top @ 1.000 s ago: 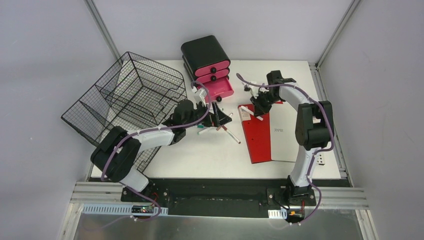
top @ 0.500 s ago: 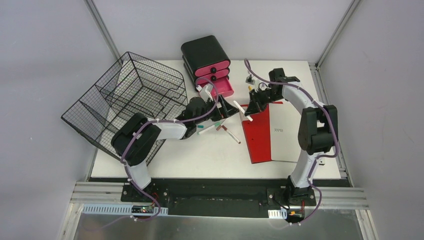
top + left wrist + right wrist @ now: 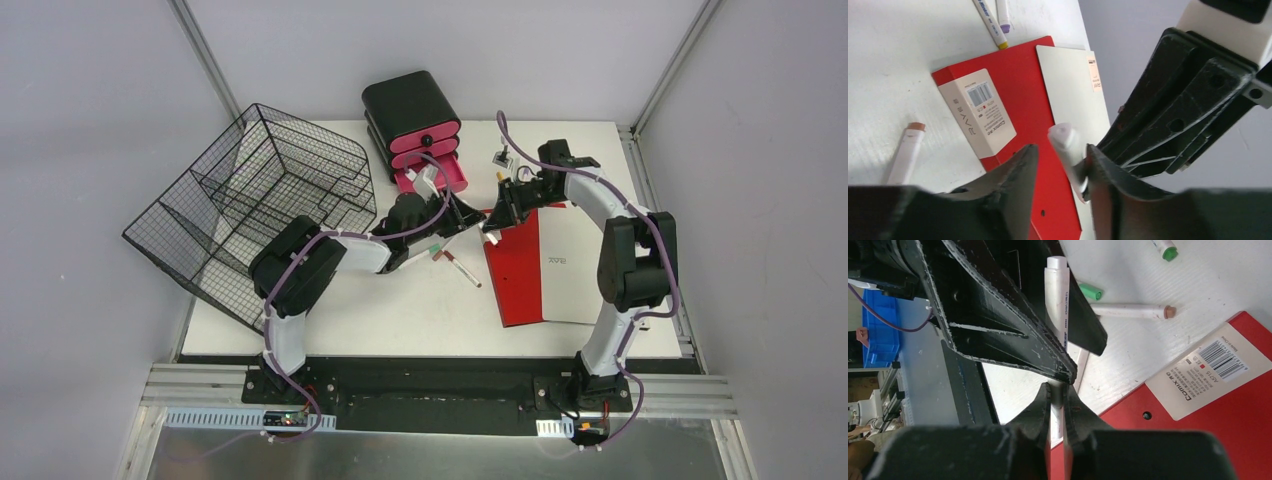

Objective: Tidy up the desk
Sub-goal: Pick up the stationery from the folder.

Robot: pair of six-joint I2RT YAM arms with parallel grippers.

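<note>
sharing a white marker (image 3: 1068, 146) over the desk (image 3: 400, 310)

from the top, the left gripper (image 3: 468, 214) and right gripper (image 3: 497, 222) stood tip to tip above the desk's middle, just left of the red notebook (image 3: 515, 280). in the left wrist view, its jaws stood apart around the marker, one finger touching it, a gap at the other. in the right wrist view, the right jaws pinched one end of the marker.

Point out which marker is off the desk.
The white-tipped marker pinched in the right jaws, its free end between the left jaws; the brown-capped marker and green-capped marker lie on the desk.
</note>
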